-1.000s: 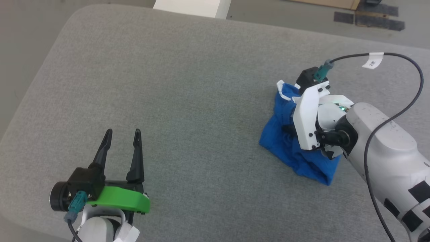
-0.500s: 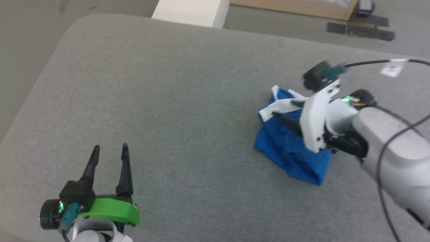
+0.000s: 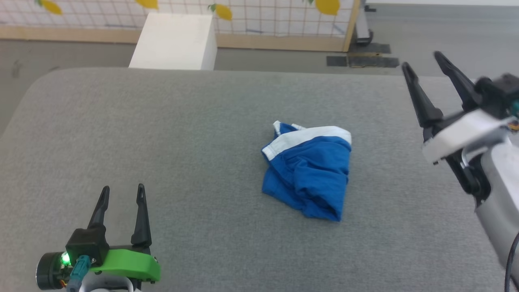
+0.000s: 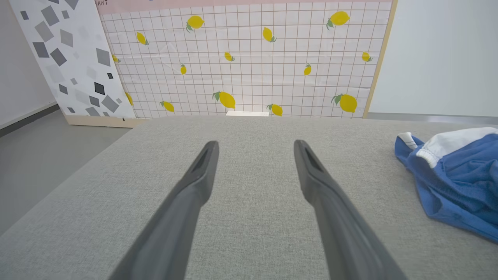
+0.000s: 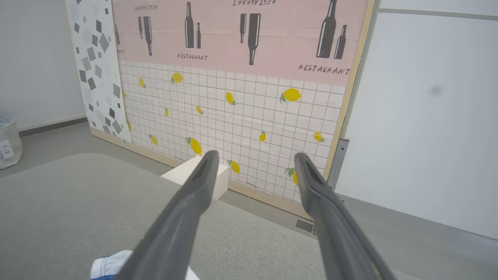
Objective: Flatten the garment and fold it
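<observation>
Right gripper (image 3: 421,59) has lifted (jaws spread); garment (image 3: 308,174) lies apart, leftward.

Bright, even, diffuse light lies over my grey fabric table (image 3: 162,121). The crumpled blue shorts with white trim (image 3: 308,174) cast only a faint shadow along their near edge. My right gripper (image 3: 422,61) is motion-blurred around its white wrist. In the wrist views my dark fingers (image 4: 194,194) go soft near the lens, and the lemon-print grid wall panel (image 4: 249,62) leans at the edges.
</observation>
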Controlling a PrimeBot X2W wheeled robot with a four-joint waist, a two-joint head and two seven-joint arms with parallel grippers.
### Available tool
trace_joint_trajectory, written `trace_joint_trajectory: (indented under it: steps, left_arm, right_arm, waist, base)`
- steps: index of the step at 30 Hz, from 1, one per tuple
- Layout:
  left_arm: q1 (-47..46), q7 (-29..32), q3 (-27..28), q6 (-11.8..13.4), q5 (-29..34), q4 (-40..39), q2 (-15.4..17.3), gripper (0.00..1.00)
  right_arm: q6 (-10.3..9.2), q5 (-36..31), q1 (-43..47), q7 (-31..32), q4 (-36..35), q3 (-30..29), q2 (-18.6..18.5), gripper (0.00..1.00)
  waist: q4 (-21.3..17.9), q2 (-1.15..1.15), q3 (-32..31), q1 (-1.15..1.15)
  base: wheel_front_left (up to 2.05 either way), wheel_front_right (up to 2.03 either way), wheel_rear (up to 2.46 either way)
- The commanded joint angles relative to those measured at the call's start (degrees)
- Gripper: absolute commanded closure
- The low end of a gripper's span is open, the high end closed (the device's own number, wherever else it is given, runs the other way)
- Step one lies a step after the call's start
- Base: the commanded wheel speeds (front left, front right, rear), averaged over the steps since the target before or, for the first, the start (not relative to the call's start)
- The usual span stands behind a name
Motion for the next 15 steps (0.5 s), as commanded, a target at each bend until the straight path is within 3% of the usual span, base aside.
trace_joint_trajectory:
  steps: [1,5,8,11,15]
  left_arm:
    - [0.73,-0.22,0.15,0.29,0.41,-0.26,0.08,0.0]
    - [0.69,-0.22,0.34,0.34,0.71,-0.36,0.29,0.0]
    - [0.45,-0.22,0.07,0.13,0.53,-0.52,0.29,0.0]
    - [0.34,-0.22,-0.35,-0.23,-0.19,-0.88,0.23,0.0]
    - [0.28,-0.22,-0.63,-0.68,-1.31,-0.87,0.15,0.0]
  right_arm:
    - [-0.09,-2.91,3.36,-0.69,-1.62,-4.15,2.28,0.0]
    - [-0.09,-11.57,12.55,-0.91,-10.9,-17.78,9.52,0.0]
    - [-0.09,-16.44,19.67,-0.93,-18.29,-24.28,15.38,0.0]
    - [-0.09,-19.16,26.33,-0.94,-23.63,-28.13,19.88,0.0]
    - [-0.09,-20.46,32.35,-0.94,-26.92,-30.26,21.87,0.0]
  waist:
    - [-2.76,0.0,-2.47,0.0]
    - [-3.42,0.0,-2.97,0.0]
    - [-3.37,0.0,-3.26,0.0]
    - [-3.02,0.0,-3.54,0.0]
    - [-2.38,0.0,-3.75,0.0]
  base:
    - [0.0,0.0,0.0]
    - [0.0,0.0,0.0]
    - [0.0,0.0,0.0]
    - [0.0,0.0,0.0]
    - [0.0,0.0,0.0]
